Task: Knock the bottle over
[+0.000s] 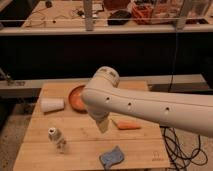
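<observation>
The bottle (55,136) is small and clear with a whitish cap. It stands upright on the front left of the wooden table (75,155). My big white arm reaches in from the right, across the middle of the table. The gripper (102,125) hangs down from its end over the table's middle. It is to the right of the bottle, apart from it, with a stretch of bare wood between them.
A white tapered cup (51,105) lies on its side at the left. An orange bowl (76,98) sits behind the arm, partly covered by it. An orange carrot (128,125) lies to the right of the gripper. A blue cloth (112,156) lies at the front edge.
</observation>
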